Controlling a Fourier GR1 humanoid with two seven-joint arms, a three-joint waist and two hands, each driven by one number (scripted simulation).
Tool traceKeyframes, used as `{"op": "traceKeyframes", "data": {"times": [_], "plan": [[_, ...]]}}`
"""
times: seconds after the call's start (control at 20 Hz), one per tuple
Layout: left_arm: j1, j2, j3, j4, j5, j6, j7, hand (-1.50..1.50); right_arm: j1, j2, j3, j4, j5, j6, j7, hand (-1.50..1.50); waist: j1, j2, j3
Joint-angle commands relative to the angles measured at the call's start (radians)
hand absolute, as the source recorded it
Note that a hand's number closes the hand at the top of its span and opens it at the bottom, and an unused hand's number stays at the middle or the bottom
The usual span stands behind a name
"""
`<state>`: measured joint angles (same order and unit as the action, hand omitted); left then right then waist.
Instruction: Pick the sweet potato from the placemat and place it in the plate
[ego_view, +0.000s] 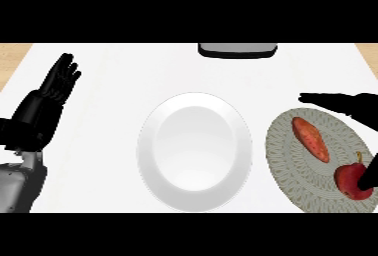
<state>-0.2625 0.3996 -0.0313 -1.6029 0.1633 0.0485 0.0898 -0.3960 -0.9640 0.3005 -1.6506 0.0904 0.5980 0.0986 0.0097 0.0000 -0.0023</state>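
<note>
White counter, wood strips at corners.

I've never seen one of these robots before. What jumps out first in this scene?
A big white plate sits bare in the middle of the counter. To its right, a round grey placemat holds an orange sweet potato and a red apple, with the right robot hand spread open above them. At the far left, the left robot hand rests open, fingers up.
</note>
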Motion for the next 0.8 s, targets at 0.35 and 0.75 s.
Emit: {"op": "traceKeyframes", "data": {"times": [0.35,0.75], "plan": [[-0.036,-0.014,0.056,0.019,-0.016,-0.036,0.010,0.00,-0.045,0.175,0.073,0.106,0.282,0.041,0.084,-1.50,-0.005,0.001,0.002],[-0.005,-0.071,0.027,-0.010,-0.077,-0.013,0.015,0.00,-0.035,0.194,0.085,0.236,0.478,0.037,0.016,-1.50,-0.006,0.001,0.003]]}}
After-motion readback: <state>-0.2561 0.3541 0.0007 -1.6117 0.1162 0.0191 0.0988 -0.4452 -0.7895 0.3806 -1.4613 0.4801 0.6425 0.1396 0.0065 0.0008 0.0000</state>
